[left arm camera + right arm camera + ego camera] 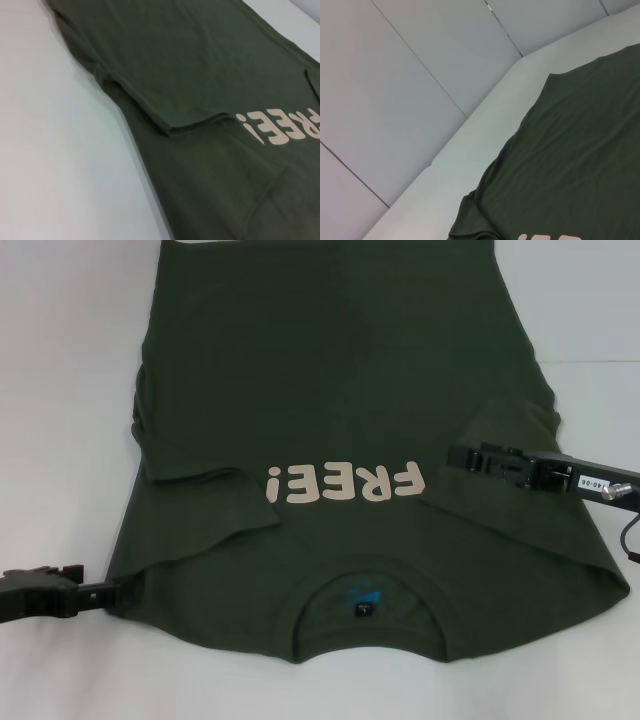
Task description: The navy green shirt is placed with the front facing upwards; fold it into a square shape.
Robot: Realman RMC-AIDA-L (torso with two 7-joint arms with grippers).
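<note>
Navy green shirt [340,410] lies flat on white table [60,440], front up, collar at near edge, cream "FREE!" letters [345,483] across middle. Both sleeves folded in over body. Left gripper [110,592] at near left corner, touching shirt edge; cannot tell if jaws open or closed. Right gripper [455,455] well above folded right sleeve, just right of letters; jaws also unclear.

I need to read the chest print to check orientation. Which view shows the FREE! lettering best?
The head view: the whole lettering shows on the shirt. The left wrist view cuts it off at the picture's edge; the right wrist view catches only slivers.
</note>
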